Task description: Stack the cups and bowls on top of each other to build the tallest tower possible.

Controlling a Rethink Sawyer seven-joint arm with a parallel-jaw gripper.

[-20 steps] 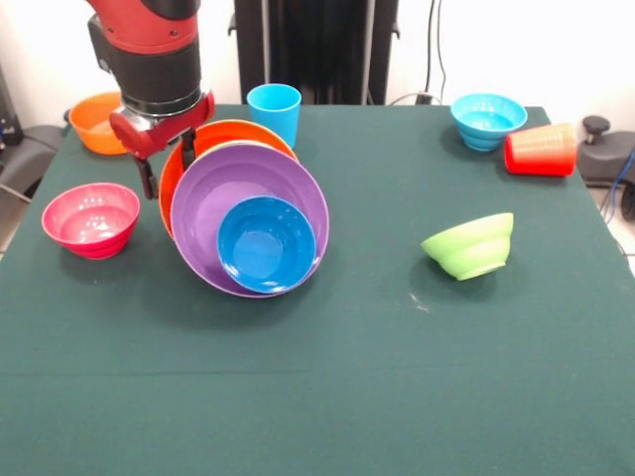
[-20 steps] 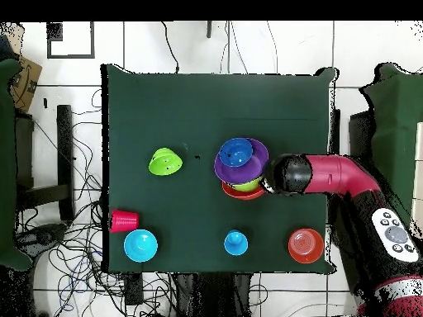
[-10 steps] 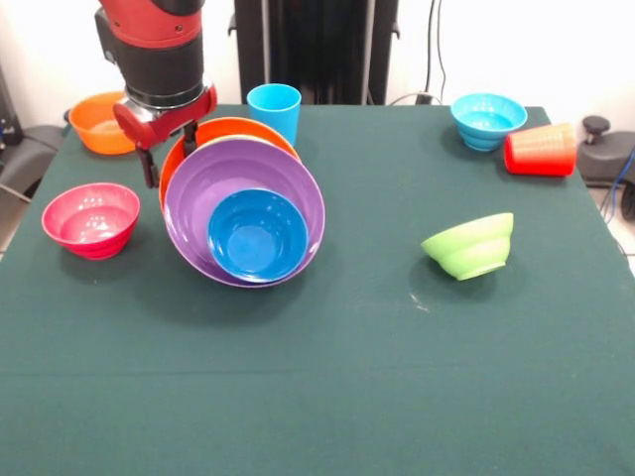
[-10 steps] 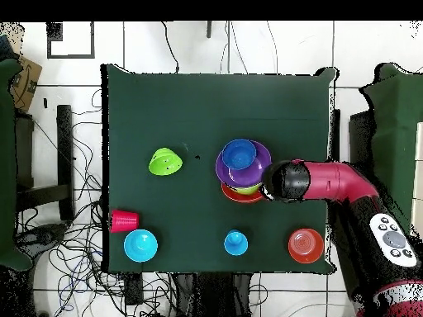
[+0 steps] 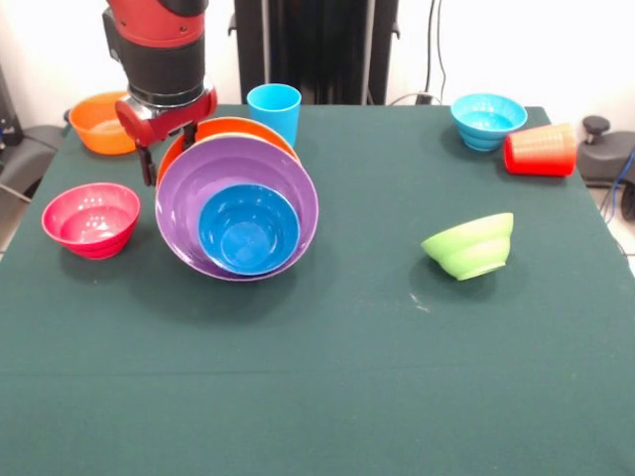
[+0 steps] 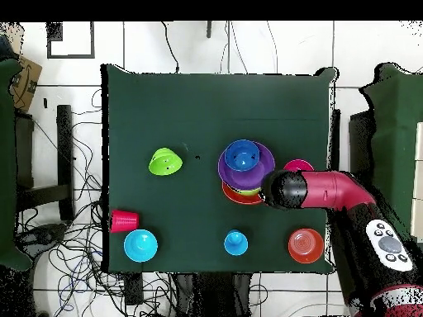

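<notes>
The tower (image 5: 236,206) is sitting on the green table (image 5: 397,377), tipped so its open mouth is facing the camera in the front view: a large orange bowl (image 5: 213,132) at the back, a large purple bowl (image 5: 198,188) nested in front of it, and a dark blue bowl (image 5: 248,230) lying inside the purple one. From above, a sliver of lime green (image 6: 250,190) is showing between the purple and orange rims. The gripper (image 5: 164,151) is hanging right at the tower's back edge, its fingers (image 5: 147,167) straddling the orange bowl's rim, standing wide apart and not pinching it. Beside the tower, on the gripper's side, a magenta-red bowl (image 5: 90,219) is resting upright. Behind the tower, a light blue cup (image 5: 274,111) is standing upright close to the orange rim, and a smaller orange bowl (image 5: 97,121) is sitting at the table's corner beyond the gripper. Well away from the tower on the other side, a lime green bowl (image 5: 469,245) is lying tilted, and farther back a light blue bowl (image 5: 487,120) is sitting upright with a red cup (image 5: 541,150) lying on its side just next to it.
</notes>
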